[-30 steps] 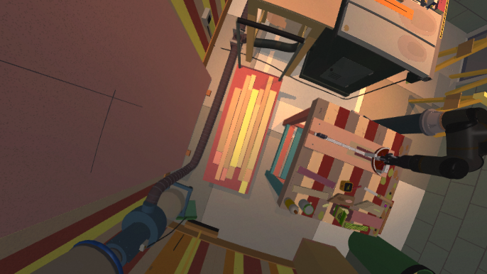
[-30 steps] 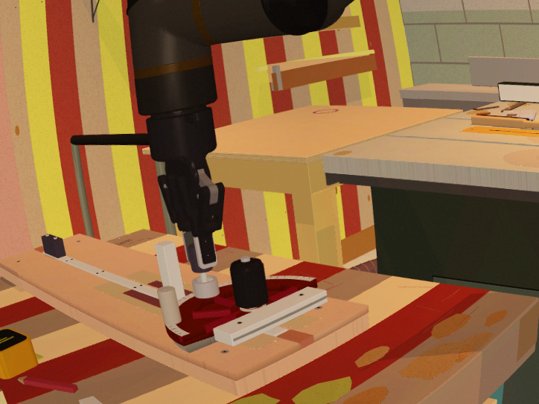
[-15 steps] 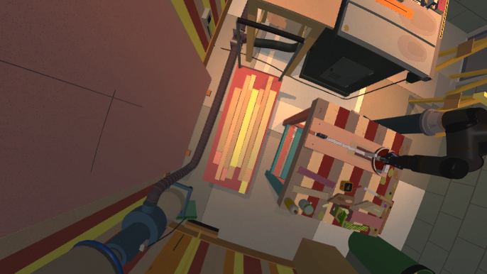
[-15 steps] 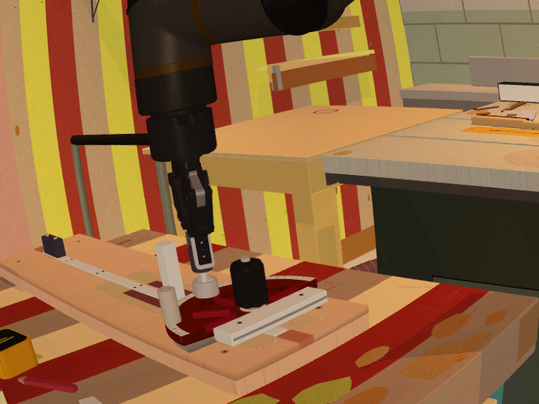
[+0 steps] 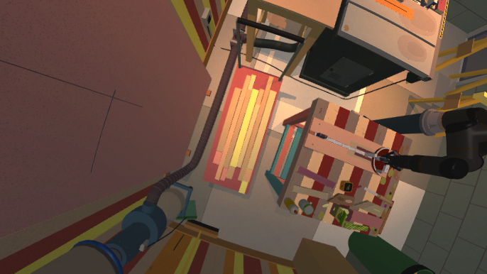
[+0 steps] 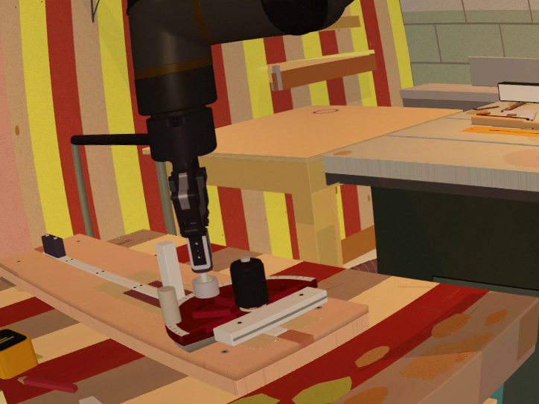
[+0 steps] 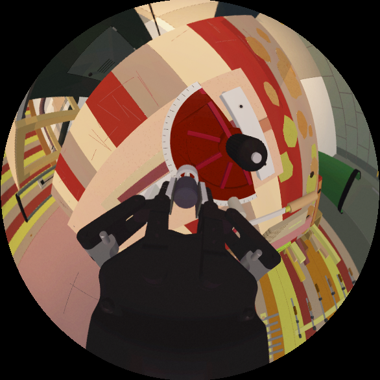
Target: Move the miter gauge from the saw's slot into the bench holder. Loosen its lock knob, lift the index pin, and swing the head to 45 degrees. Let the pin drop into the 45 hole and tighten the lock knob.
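My gripper (image 6: 200,260) (image 7: 186,198) (image 5: 387,160) points down over the miter gauge's red head (image 6: 211,314) (image 7: 205,149) (image 5: 379,159) and is closed on the pale index pin (image 6: 205,286) (image 7: 186,191) at the rim of the head's white angle scale. The gauge lies in the bench holder board (image 6: 180,314), its long bar (image 6: 96,271) (image 5: 337,143) running away to the left. The black lock knob (image 6: 249,282) (image 7: 246,149) stands upright just right of the pin. The white fence (image 6: 270,316) (image 7: 248,127) lies along the head's front edge.
The table saw (image 6: 450,161) (image 5: 387,32) stands to the right behind the striped bench. A white post (image 6: 168,269) and a short cream peg (image 6: 168,304) rise just left of the pin. A yellow tape measure (image 6: 13,352) sits at the bench's left edge.
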You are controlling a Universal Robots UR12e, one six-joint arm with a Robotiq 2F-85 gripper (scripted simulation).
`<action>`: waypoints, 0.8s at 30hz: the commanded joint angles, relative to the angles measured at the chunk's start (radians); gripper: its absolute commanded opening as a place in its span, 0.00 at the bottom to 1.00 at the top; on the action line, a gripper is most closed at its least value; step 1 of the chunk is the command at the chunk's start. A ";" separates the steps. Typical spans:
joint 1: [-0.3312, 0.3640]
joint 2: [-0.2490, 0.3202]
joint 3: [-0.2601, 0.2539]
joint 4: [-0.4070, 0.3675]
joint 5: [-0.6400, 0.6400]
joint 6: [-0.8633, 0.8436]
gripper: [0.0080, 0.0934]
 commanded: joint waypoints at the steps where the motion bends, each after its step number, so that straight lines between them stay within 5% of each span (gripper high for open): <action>1: 0.000 -0.002 -0.004 -0.003 -0.001 0.018 0.00; 24: 0.000 -0.002 -0.004 -0.003 -0.001 0.453 0.00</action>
